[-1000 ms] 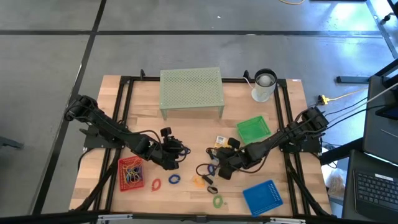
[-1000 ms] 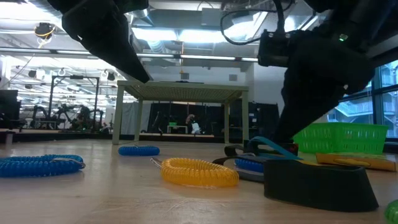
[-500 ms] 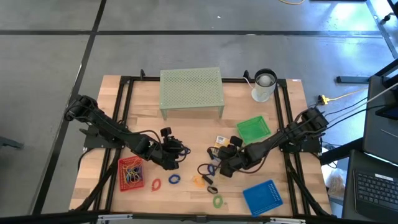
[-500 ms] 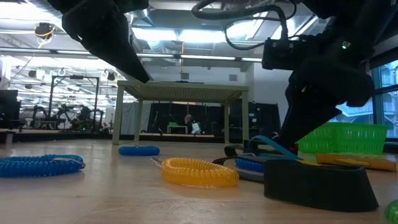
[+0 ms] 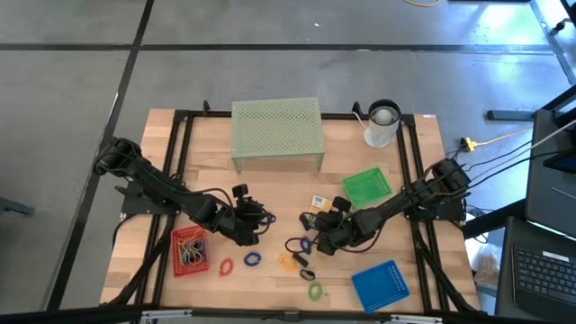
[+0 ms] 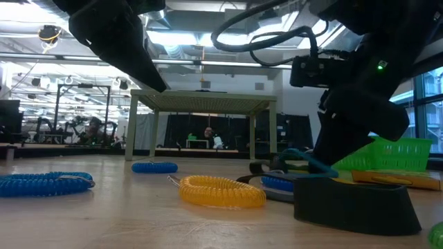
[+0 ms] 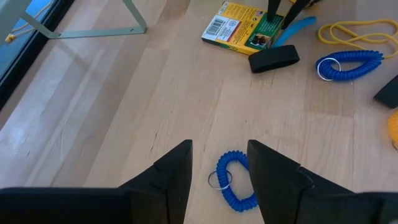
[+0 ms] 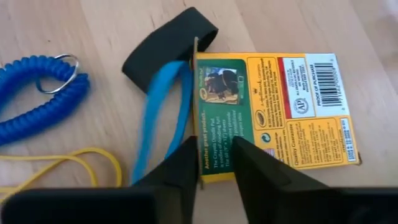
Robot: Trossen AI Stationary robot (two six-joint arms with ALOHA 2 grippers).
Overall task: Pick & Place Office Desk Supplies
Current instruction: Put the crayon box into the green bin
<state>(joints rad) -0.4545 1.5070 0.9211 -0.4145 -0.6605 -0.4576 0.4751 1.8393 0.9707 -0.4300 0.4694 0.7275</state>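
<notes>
Right gripper (image 8: 214,163): I read it low over the middle of the wooden table (image 5: 270,193), its two dark fingers (image 8: 171,168) drawn close with a small gap between them, set at the edge of the yellow crayon box (image 8: 273,115). Whether they actually pinch the box edge I cannot tell.

Yellow crayon box: lying flat, back panel up with green picture and barcode showing; seen from overhead just left of the green plastic tray (image 5: 367,187). A black band (image 8: 168,50) and a light blue strip (image 8: 158,118) touch its side.

Blue coiled ring with metal key loop (image 8: 37,102): near the box, flat on the wood, with a thin yellow rubber band (image 8: 62,162) beside it.

Left gripper (image 7: 219,180): I have it hovering left of centre, fingers (image 7: 174,174) spread, a second blue coiled ring (image 7: 233,180) lying on the table between them, not gripped.

Yellow coiled ring (image 6: 221,191): flat in the foreground at table level, apart from both grippers.

Red plastic tray (image 5: 189,251): front left, holding a tangle of coloured bands.

Blue plastic tray (image 5: 379,284): front right.

Red ring (image 5: 225,267), small blue ring (image 5: 252,259), green ring (image 5: 315,291): loose along the front of the table.

Pale green mesh riser (image 5: 276,131): at the back, centre.
</notes>
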